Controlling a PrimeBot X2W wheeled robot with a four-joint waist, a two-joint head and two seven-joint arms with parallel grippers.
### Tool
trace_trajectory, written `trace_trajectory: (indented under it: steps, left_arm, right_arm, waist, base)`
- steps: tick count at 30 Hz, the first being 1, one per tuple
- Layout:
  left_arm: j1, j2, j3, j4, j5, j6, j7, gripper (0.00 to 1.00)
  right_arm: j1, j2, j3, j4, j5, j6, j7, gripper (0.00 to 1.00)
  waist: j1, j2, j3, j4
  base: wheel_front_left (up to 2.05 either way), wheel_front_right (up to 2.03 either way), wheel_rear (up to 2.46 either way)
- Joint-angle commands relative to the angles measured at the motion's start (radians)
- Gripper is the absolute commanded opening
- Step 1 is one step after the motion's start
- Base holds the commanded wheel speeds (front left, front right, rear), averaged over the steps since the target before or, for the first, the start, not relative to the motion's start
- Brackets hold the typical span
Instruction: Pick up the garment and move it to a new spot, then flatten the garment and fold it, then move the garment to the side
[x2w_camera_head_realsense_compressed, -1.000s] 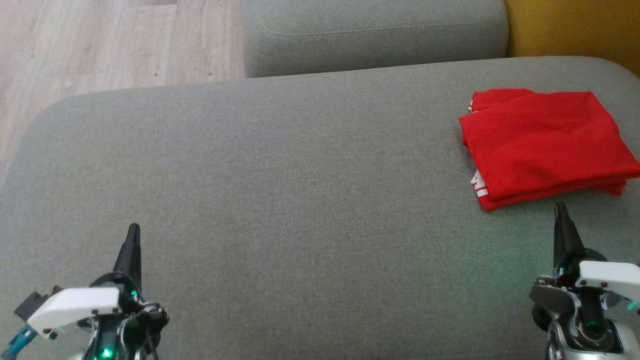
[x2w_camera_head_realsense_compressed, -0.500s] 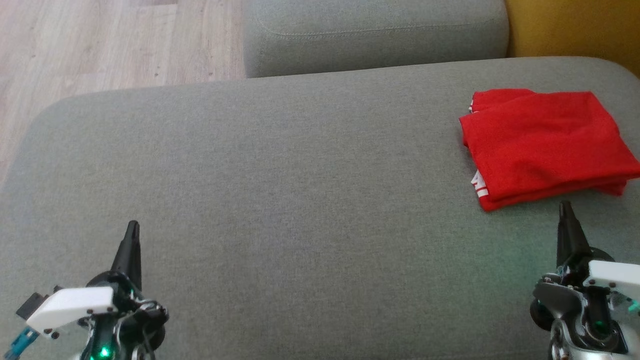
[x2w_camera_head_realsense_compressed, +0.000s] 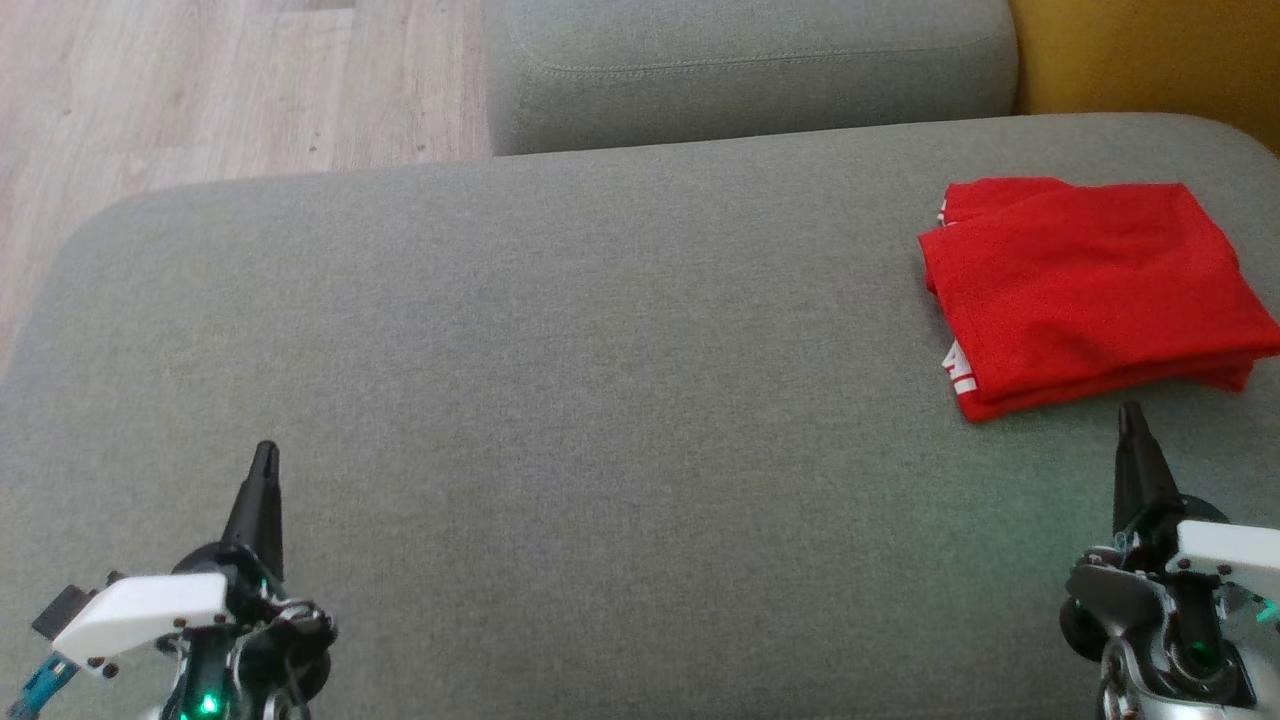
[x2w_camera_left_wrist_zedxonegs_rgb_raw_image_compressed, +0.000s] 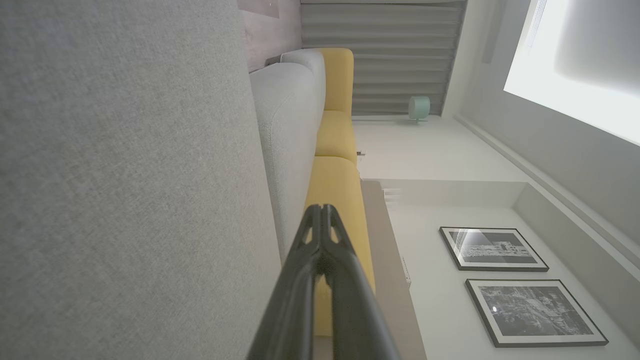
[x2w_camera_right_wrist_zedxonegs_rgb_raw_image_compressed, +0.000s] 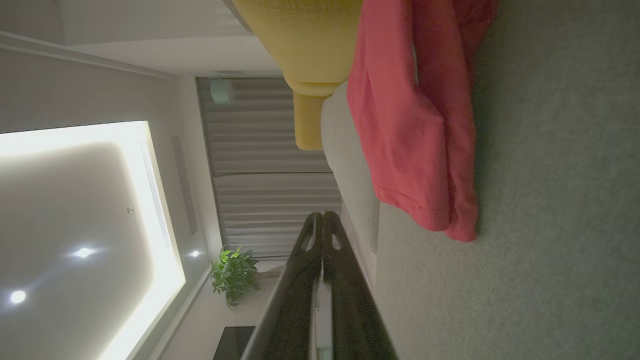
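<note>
Garment (x2w_camera_head_realsense_compressed: 1090, 290) lies folded by the sofa's (x2w_camera_head_realsense_compressed: 600, 400) right edge: final step looks done. Left gripper (x2w_camera_head_realsense_compressed: 264, 452) and right gripper (x2w_camera_head_realsense_compressed: 1128, 412) closed, empty; no further grasp seems needed.

just beyond the right pincer (x2w_camera_head_realsense_compressed: 1128, 412) the garment (x2w_camera_head_realsense_compressed: 1090, 290) is red cloth, matt, softly creased, with white print. beneath that and the left pincer (x2w_camera_head_realsense_compressed: 264, 452), the sofa cushion (x2w_camera_head_realsense_compressed: 600, 400) is grey woven fabric, coarse and matt. the fingers (x2w_camera_right_wrist_zedxonegs_rgb_raw_image_compressed: 300, 280) look dark matt plastic. far past the left pincer, the floor (x2w_camera_head_realsense_compressed: 200, 80) is pale, faintly glossy wood.
</note>
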Motion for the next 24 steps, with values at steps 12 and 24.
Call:
trace_trajectory:
  steps: [12, 24]
  left_arm:
    - [-0.058, 0.008, 0.036, -0.039, -0.004, -0.007, 0.008, 0.00]
    - [-0.058, 0.008, 0.036, -0.039, -0.004, -0.007, 0.008, 0.00]
  right_arm:
    - [-0.020, -0.003, 0.021, -0.039, 0.007, 0.008, 0.006, 0.00]
    - [-0.020, -0.003, 0.021, -0.039, 0.007, 0.008, 0.006, 0.00]
  waist:
    - [0.0000, 0.0000, 0.000, 0.000]
    - [0.0000, 0.0000, 0.000, 0.000]
  base:
    - [0.00, 0.00, 0.00]
    - [0.00, 0.00, 0.00]
